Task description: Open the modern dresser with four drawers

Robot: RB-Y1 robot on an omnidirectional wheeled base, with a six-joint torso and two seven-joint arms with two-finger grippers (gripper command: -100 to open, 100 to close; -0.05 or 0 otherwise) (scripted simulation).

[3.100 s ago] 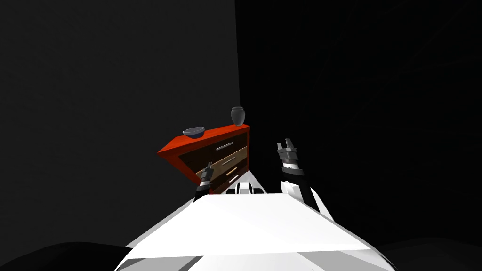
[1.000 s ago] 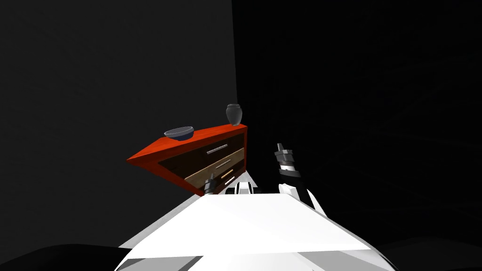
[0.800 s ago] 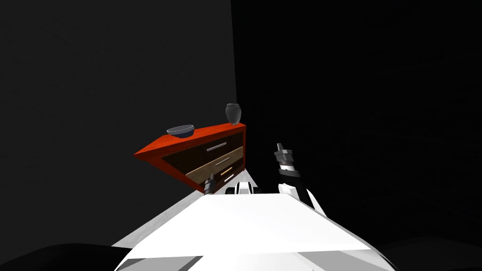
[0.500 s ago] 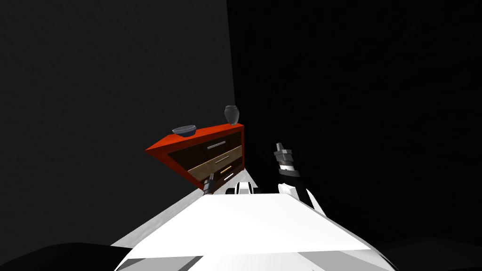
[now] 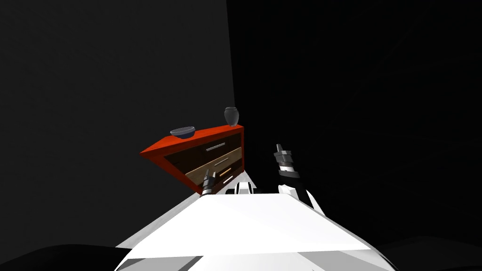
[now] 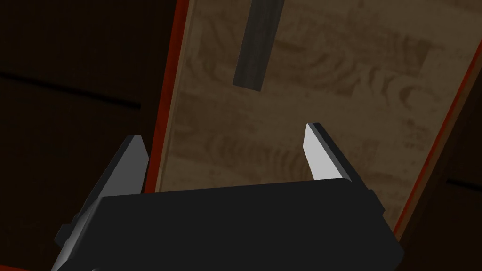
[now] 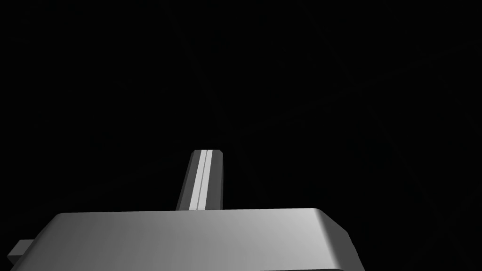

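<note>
The dresser point(image 5: 164, 146) has a red top and frame and four drawers, alternately dark and light wood, each with a bar handle. My left gripper point(image 5: 209, 175) is right against its front, at the second drawer. In the left wrist view this gripper point(image 6: 226, 141) is open and nothing sits between its fingers. It faces the light wood drawer front point(image 6: 306, 113). The drawer's dark handle point(image 6: 258, 44) lies beyond the fingertips, untouched. My right gripper point(image 5: 280, 148) is raised to the right of the dresser; its fingers point(image 7: 202, 179) are pressed together and hold nothing.
A dark bowl point(image 5: 182, 132) and a grey vase point(image 5: 230, 116) stand on the dresser top. The dresser sits against a dim grey wall point(image 5: 117, 84) next to a room corner. To the right everything is near black.
My left gripper's fingers have spread from shut to open at the light drawer front. The head view has shifted slightly with my own motion. The right arm has stayed in place.
</note>
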